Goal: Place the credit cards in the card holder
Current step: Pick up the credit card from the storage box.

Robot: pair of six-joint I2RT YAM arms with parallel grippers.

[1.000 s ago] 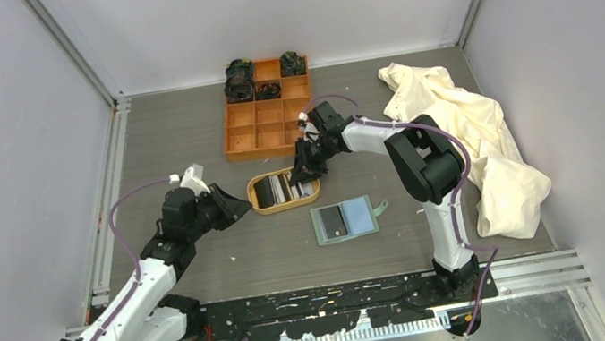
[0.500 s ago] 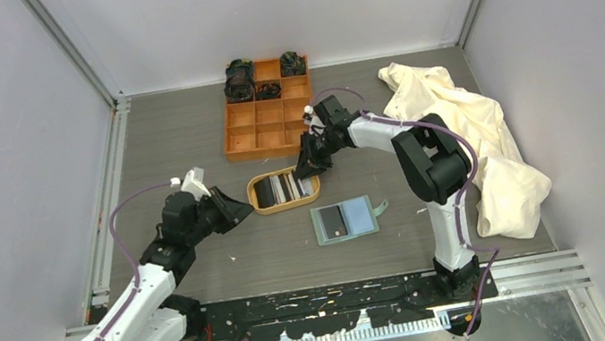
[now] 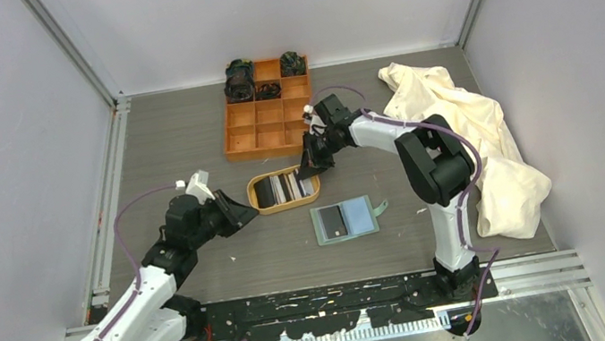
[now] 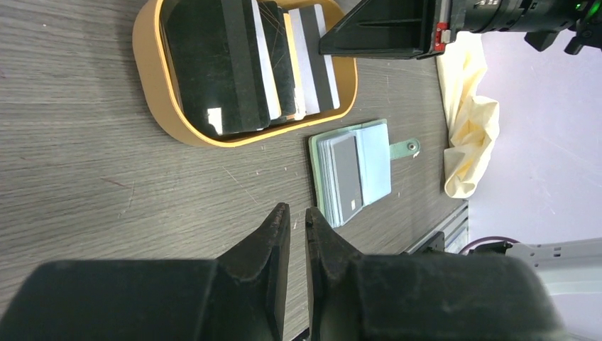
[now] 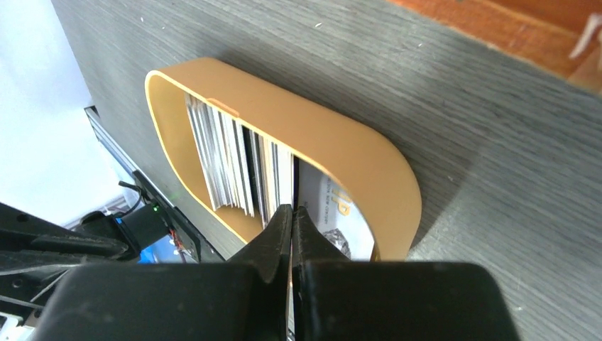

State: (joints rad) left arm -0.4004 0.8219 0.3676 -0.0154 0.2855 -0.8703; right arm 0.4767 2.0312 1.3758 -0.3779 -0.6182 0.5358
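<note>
Several credit cards (image 3: 284, 189) stand on edge in the oval tan tray (image 3: 287, 210); they also show in the left wrist view (image 4: 241, 64) and the right wrist view (image 5: 227, 163). My right gripper (image 3: 310, 172) reaches into the tray's right end. Its jaws (image 5: 292, 207) are pressed together on the edge of a card, next to a white printed card (image 5: 330, 213). The sage-green card holder (image 3: 344, 219) lies open in front of the tray, with a dark card (image 4: 348, 170) in its pockets. My left gripper (image 3: 243, 211) hovers left of the tray, its empty jaws (image 4: 298, 207) almost together.
An orange twelve-compartment box (image 3: 267, 108) with dark items in its back cells stands behind the tray. A cream cloth (image 3: 466, 137) is heaped at the right. Enclosure walls stand on three sides.
My right gripper has shifted slightly right and back at the tray's right end. My left gripper has drifted a little toward the near edge.
</note>
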